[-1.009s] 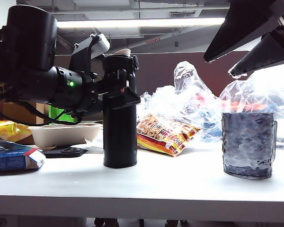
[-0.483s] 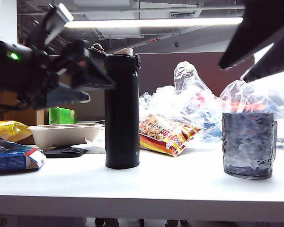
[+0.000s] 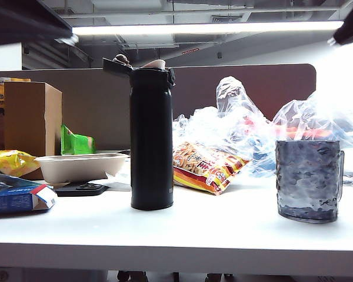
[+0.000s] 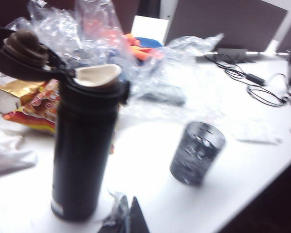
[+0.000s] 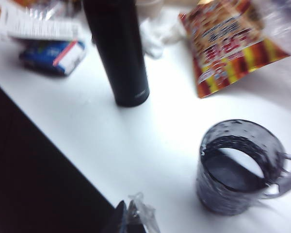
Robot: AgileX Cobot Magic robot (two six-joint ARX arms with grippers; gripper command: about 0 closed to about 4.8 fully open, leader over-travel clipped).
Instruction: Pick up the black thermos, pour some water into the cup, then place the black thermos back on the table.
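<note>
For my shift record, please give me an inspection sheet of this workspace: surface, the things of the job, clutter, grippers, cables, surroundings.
Surface: white table, bare between the job's things.
Job's things: black thermos upright, flip lid open; cup upright to its right, apart from it, liquid inside.
Clutter: snack bag, clear plastic bags, pale tray, blue box, cardboard box.
Grippers: left gripper and right gripper both shut, holding nothing, raised clear of thermos and cup.
Cables: dark cables on the far table area.
Surroundings: brown partition, ceiling light strip.
</note>
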